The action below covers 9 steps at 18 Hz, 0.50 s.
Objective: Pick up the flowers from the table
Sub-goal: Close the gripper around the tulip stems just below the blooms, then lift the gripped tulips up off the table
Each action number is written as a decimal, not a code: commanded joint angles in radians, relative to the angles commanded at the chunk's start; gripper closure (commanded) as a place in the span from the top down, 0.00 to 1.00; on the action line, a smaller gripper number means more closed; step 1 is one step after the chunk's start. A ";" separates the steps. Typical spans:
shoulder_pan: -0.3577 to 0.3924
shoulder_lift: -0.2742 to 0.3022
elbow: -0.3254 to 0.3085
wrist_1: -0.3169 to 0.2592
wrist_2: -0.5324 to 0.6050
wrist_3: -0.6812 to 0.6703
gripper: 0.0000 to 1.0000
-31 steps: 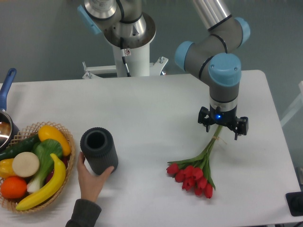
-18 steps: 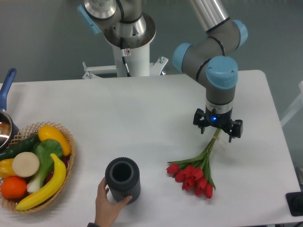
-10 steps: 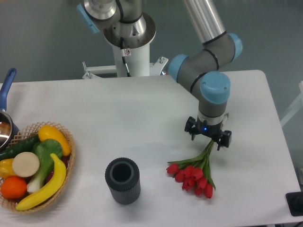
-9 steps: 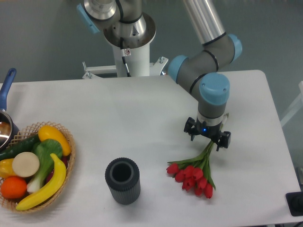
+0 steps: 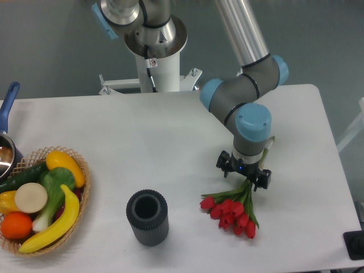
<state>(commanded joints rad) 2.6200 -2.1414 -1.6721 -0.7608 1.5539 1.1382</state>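
Change: pincer (image 5: 243,175) has moved left and down along the stems since the earlier frames; the hand that set the vase down is gone.
Pincer: jaws spread, straddling the stems just above the leaves, gripping nothing.
Flowers (image 5: 230,212): flat on the bench (image 5: 170,136), right of centre, red buds pointing to the near edge.
Basket (image 5: 81,196): far left, holding banana, orange, leafy vegetable and other produce.
Vase (image 5: 147,217): dark, ribbed, upright, between basket and flowers, well apart from both.
Pot (image 5: 7,145): at left edge, blue handle.
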 joint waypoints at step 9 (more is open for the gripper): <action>-0.002 0.037 -0.014 0.005 0.011 -0.005 0.00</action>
<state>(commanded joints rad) 2.6185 -2.1047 -1.6858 -0.7563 1.5646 1.1336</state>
